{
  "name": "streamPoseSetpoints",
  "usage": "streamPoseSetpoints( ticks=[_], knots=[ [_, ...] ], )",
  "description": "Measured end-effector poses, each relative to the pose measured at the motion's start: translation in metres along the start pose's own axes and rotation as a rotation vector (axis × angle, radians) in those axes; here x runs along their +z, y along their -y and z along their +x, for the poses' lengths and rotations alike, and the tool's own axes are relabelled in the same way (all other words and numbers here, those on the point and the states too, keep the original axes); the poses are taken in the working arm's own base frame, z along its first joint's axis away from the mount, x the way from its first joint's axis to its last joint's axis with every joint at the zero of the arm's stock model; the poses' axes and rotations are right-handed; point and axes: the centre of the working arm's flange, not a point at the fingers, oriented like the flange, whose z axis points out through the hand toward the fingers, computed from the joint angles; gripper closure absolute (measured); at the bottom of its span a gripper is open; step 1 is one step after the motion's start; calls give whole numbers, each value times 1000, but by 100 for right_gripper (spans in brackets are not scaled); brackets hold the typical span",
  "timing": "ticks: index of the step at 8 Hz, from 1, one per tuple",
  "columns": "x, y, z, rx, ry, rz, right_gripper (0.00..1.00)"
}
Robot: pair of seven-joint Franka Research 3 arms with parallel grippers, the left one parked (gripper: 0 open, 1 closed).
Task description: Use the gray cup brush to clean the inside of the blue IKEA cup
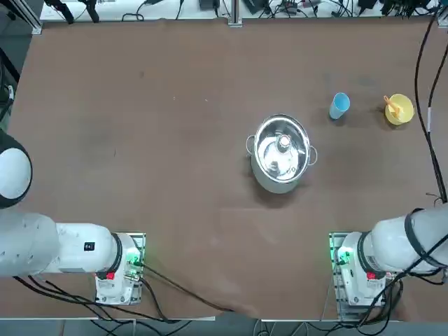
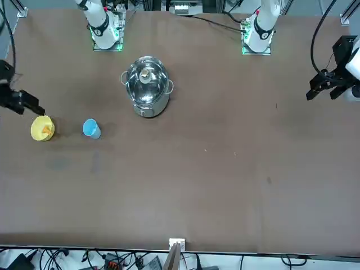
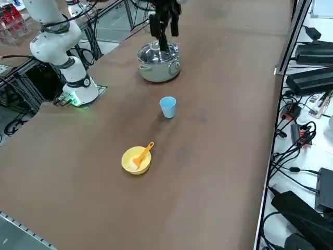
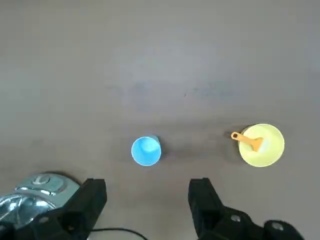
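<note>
Wide open and holding nothing, the right gripper (image 4: 147,200) shows at the bottom of the wrist view, with its two black fingers (image 4: 92,197) standing well apart. It hangs high over the table (image 1: 140,140) and looks down on the things it needs.

The blue IKEA cup (image 4: 146,150) stands upright in the middle of the wrist view, with its open mouth facing up. In the top view the cup (image 1: 339,106) sits in the upper right of the frame. Near it, further right, is a yellow bowl (image 1: 400,110). The gray cup brush (image 1: 392,106) lies in that bowl, and its orange handle sticks out over the rim. In the right side view the brush (image 3: 143,153) is in the bowl (image 3: 136,159) low in the middle of the frame, and the cup (image 3: 168,107) is above it. A pale gray-green pot (image 1: 281,152) with a lid stands in the middle of the top view, well apart from the cup.

I think the job is just starting. The brush is not picked up yet and the cup is untouched. The step in hand looks like reaching for the brush. Next, the gripper should go over the bowl, come down, and close on the thin handle. The handle is small, so the fingers must line up across it and not bump the bowl.
</note>
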Motion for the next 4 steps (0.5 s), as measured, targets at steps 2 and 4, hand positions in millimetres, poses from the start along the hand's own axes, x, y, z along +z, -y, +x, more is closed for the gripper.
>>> streamPoseSetpoints(
  ticks=[2,4],
  knots=[
    [-7,6,-26,-15,10,-16,0],
    [-15,6,-52,-22,11,-12,0]
  ],
)
